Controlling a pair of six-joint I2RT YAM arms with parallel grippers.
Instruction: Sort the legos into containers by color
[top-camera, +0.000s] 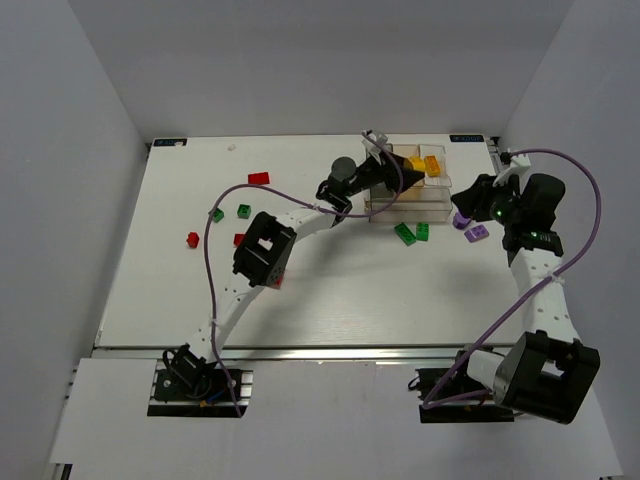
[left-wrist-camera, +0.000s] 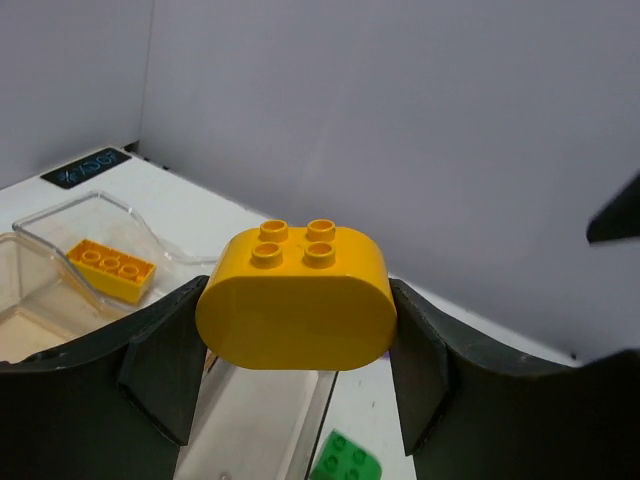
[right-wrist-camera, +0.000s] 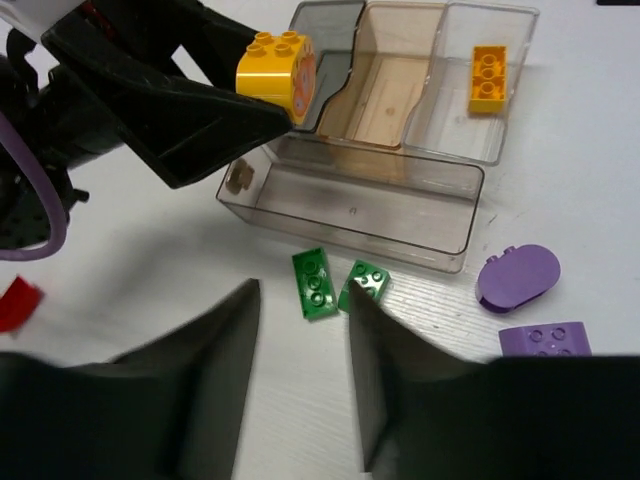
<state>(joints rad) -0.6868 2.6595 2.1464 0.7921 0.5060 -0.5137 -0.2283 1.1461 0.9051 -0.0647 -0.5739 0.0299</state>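
My left gripper (left-wrist-camera: 295, 335) is shut on a yellow rounded lego (left-wrist-camera: 295, 305), holding it by its two ends above the containers (right-wrist-camera: 385, 110). From above, that gripper (top-camera: 408, 170) and the yellow lego (top-camera: 414, 164) hang over the bins. An orange brick (right-wrist-camera: 487, 78) lies in the clear end bin. My right gripper (right-wrist-camera: 302, 295) is open with nothing between its fingers, above the table in front of the tray. Two green legos (right-wrist-camera: 316, 283) (right-wrist-camera: 365, 283) lie just past its fingertips. Two purple legos (right-wrist-camera: 517, 277) (right-wrist-camera: 545, 340) lie to their right.
On the left half of the table lie red legos (top-camera: 258, 178) (top-camera: 193, 238) (top-camera: 240, 239) and green legos (top-camera: 217, 214) (top-camera: 244, 210). The left arm's elbow (top-camera: 265, 250) stands over the table's middle. The back wall is close behind the containers (top-camera: 420, 205).
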